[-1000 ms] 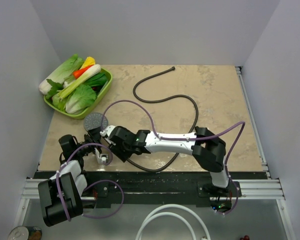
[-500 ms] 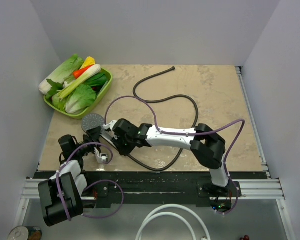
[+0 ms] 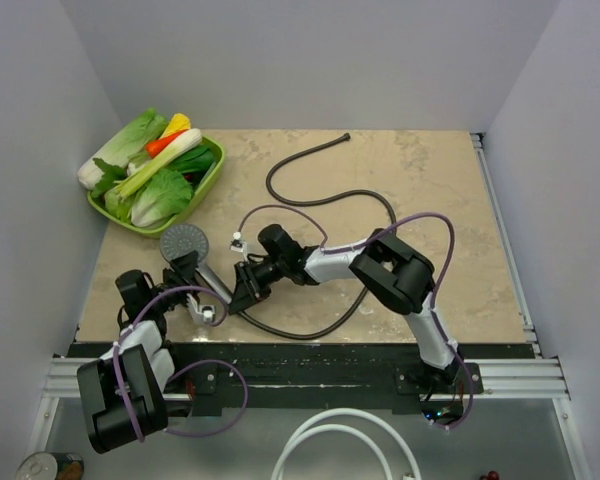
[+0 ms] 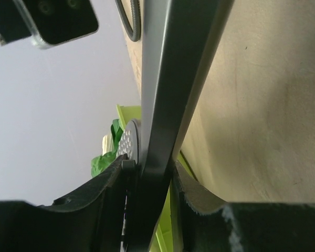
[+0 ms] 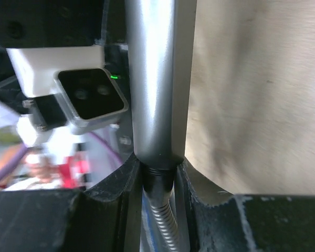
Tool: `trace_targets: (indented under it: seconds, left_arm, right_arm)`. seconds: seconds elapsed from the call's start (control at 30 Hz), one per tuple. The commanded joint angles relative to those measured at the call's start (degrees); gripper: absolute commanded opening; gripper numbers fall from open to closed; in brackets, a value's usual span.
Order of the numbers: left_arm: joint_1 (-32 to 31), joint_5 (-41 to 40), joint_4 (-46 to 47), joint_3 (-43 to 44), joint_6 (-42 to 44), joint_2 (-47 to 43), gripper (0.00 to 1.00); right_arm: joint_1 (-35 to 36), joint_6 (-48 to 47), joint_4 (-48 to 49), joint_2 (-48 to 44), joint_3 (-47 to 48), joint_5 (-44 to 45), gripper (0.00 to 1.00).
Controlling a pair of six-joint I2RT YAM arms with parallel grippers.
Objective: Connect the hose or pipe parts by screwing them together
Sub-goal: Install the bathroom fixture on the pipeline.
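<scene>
- The left claw (image 4: pixel 149 184) is pinching the silver handle (image 4: pixel 168 79) of the shower-head disc (image 3: pixel 185 241). One finger presses each side of the handle.
- The handle slants up off the tabletop (image 3: pixel 450 200). Its grey disc is at the upper end, just beside the green tray (image 3: pixel 214 168) of vegetables (image 3: pixel 160 195).
- The right claw (image 5: pixel 157 178) reaches across from the right and is closed on the end nut (image 5: pixel 157 181) of the hose (image 3: pixel 380 205). The dark nut sits right at the bottom of the silver handle (whether the threads have engaged cannot be told).
- Just below the nut, the ribbed hose runs out between the right claw's fingers (image 5: pixel 121 184).
- From the nut the dark-brown hose runs along the near edge of the tabletop. It bends up the right-centre, loops back to the left, and ends free near the back wall.
- The two claws are close together at the front left of the tabletop, one on the handle and one on the nut.
- A thin purple cable (image 3: pixel 280 210) arches over the right arm.
- A thick white tube (image 3: pixel 330 440) loops below the tabletop's front rail.
</scene>
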Motion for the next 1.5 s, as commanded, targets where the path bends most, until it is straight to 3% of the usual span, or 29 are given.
trace_targets:
  seconds: [0.0,0.03,0.07,0.13,0.17,0.23,0.4,0.43,0.47,0.53,0.57,0.6,0.63,0.67,0.7,0.73,0.77,0.83,0.87,1.0,1.13,1.23,1.47]
  left_arm:
    - [-0.82,10.99,2.48,-16.21,38.93,-0.97,0.0]
    - [-0.82,10.99,2.57,-16.21,38.93,-0.96,0.0]
    - [-0.82,10.9,2.57,-16.13,38.84,-0.96,0.0]
    - [-0.82,10.81,2.57,-16.13,38.93,-1.05,0.0]
    - [-0.82,10.9,2.66,-16.21,38.93,-0.97,0.0]
    - [-0.91,10.9,2.83,-16.21,38.93,-0.79,0.0]
    - [-0.82,10.29,2.57,-16.13,38.84,-1.4,0.0]
    - [-0.91,10.46,2.66,-16.13,38.84,-1.23,0.0]
    - [-0.82,10.46,2.92,-16.13,38.84,-1.14,0.0]
    - [-0.82,10.64,3.01,-16.21,38.84,-0.88,0.0]
    - [-0.82,10.46,3.01,-16.21,38.84,-0.96,0.0]
    - [-0.82,10.46,3.1,-16.13,38.84,-0.88,0.0]
    - [-0.82,10.2,3.18,-16.21,38.84,-0.62,0.0]
    - [-0.91,10.02,3.36,-16.21,38.84,-0.44,0.0]
    - [-0.82,9.93,3.53,-16.21,38.84,-0.26,0.0]
    - [-0.82,9.85,3.62,-16.21,38.84,-0.17,0.0]
    - [-0.82,9.76,3.71,-16.21,38.84,-0.17,0.0]
    - [-0.82,9.58,3.62,-16.13,38.84,-0.52,0.0]
    - [-0.82,9.58,3.45,-16.21,38.75,-0.52,0.0]
    - [-0.82,9.58,3.71,-16.21,38.84,-0.35,0.0]
    - [-0.82,9.23,3.89,-16.21,38.84,0.09,0.0]
    - [-0.82,9.32,4.24,-16.21,38.84,0.27,0.0]
    - [-0.82,8.62,3.89,-16.21,38.84,0.09,0.0]
  right_arm:
    - [0.82,19.71,36.3,1.78,-3.11,-10.83,0.17]
    - [0.29,24.01,42.27,3.61,-5.2,-10.49,0.17]
    - [-0.24,33.28,55.38,4.58,-6.18,-10.05,0.18]
    - [-2.08,45.26,72.21,8.09,-7.33,-7.43,0.19]
    - [-2.61,58.03,88.57,12.98,-6.73,-6.01,0.19]
    - [-3.76,60.0,88.29,14.96,-6.28,-3.82,0.18]
    - [-4.11,59.3,88.47,15.4,-5.93,-4.33,0.29]
    - [-4.46,58.87,88.12,15.23,-6.45,-4.76,0.32]
    - [-5.16,58.17,87.07,14.88,-6.98,-4.94,0.44]
    - [-6.22,52.23,79.91,11.99,-9.43,-5.64,0.56]
    - [-7.01,49.31,76.29,10.67,-10.23,-5.91,0.7]
    - [-7.27,46.24,71.82,7.35,-10.84,-6.35,0.75]
    - [-7.45,38.64,61.42,5.75,-11.2,-7.31,0.8]
    - [-7.89,34.12,54.7,3.65,-11.03,-7.41,0.95]
    - [-8.07,28.42,46.45,-0.64,-10.59,-7.14,0.99]
    - [-8.15,12.09,22.88,-3.55,-7.72,-4.1,0.98]
    - [-7.89,2.1,8.37,-5.67,-4.73,-0.41,0.99]
    - [-6.75,-15.14,-18.78,-9.53,4.07,13.29,0.99]
    - [-6.4,-17.67,-23.72,-10.34,5.83,17.25,0.99]
    - [-5.08,-24.19,-33.78,-18.15,6.82,34.56,0.99]
    - [-0.87,-28.14,-39.04,-22.91,5.76,43.2,0.97]
    - [3.61,-28.85,-39.76,-23.79,4.71,45.59,0.84]
    - [11.08,-27.45,-37.04,-21.78,4.97,45.68,0.84]
